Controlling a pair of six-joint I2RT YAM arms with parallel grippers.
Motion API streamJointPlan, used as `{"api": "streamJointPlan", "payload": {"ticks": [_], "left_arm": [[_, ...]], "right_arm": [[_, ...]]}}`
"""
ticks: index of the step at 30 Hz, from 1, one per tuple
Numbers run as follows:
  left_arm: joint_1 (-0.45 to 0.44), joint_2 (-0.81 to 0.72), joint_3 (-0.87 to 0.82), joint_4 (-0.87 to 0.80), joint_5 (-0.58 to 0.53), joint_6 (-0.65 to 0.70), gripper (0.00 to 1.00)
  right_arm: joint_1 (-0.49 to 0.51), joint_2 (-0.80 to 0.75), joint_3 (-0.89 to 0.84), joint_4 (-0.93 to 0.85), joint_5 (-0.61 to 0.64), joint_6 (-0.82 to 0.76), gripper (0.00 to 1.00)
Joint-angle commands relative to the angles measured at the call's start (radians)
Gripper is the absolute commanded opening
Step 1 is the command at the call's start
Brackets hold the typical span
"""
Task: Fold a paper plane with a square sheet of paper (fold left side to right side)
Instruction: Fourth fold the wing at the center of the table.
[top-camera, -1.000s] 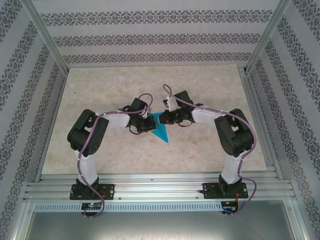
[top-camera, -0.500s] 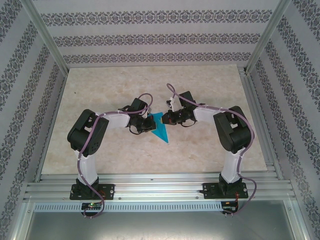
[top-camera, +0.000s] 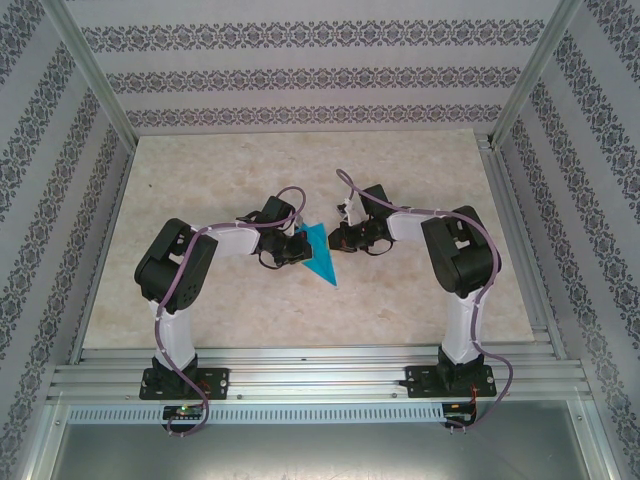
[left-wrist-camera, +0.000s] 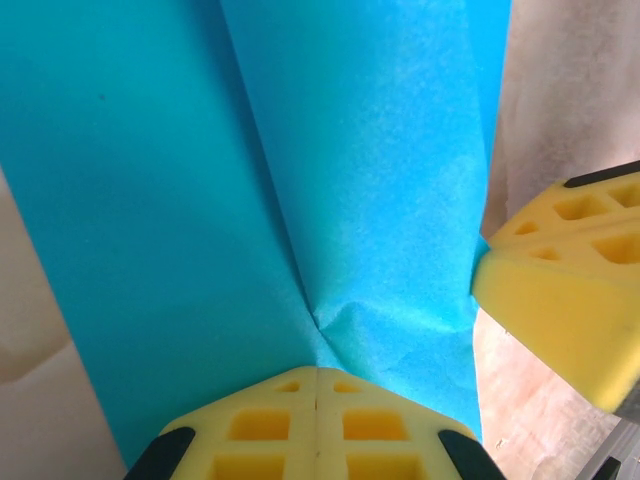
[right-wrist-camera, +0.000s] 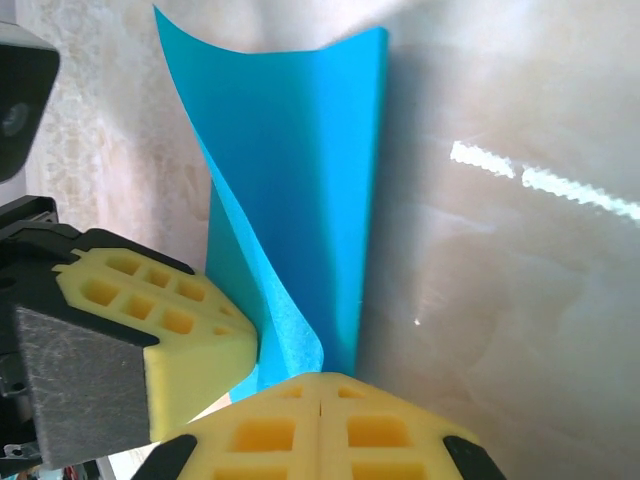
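The left gripper (top-camera: 299, 246) is closed, its tips on the crumpled crease of the square sheet of paper (top-camera: 322, 258), a folded blue point lying mid-worktop (top-camera: 200, 180); whether it pinches the sheet is hidden. Just right, the closed right gripper (top-camera: 336, 238) meets the paper's raised edge, with bare worktop all round.

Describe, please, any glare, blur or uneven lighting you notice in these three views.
Right wrist view: bright glare streaks on the table, while the folded cyan paper is sharp. Left wrist view: the paper's grain and creases are crisp and unevenly lit. Top external view: soft, even light, everything in focus.
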Motion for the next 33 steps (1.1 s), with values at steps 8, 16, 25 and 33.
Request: {"api": "streamJointPlan", "payload": {"ticks": [8, 16, 25, 33], "left_arm": [[-0.017, 0.049, -0.019, -0.041, -0.046, 0.019, 0.04], [-0.016, 0.051, -0.022, -0.035, -0.045, 0.018, 0.04], [-0.016, 0.056, -0.025, -0.030, -0.047, 0.017, 0.04], [-0.017, 0.037, -0.013, -0.037, -0.037, 0.018, 0.04]], "right_arm": [[-0.007, 0.028, 0.034, -0.013, 0.019, -0.028, 0.00], [-0.008, 0.029, 0.044, 0.007, 0.007, -0.010, 0.00], [-0.007, 0.022, 0.051, -0.017, 0.017, -0.018, 0.00], [-0.005, 0.054, 0.049, -0.081, 0.050, -0.037, 0.00]]}}
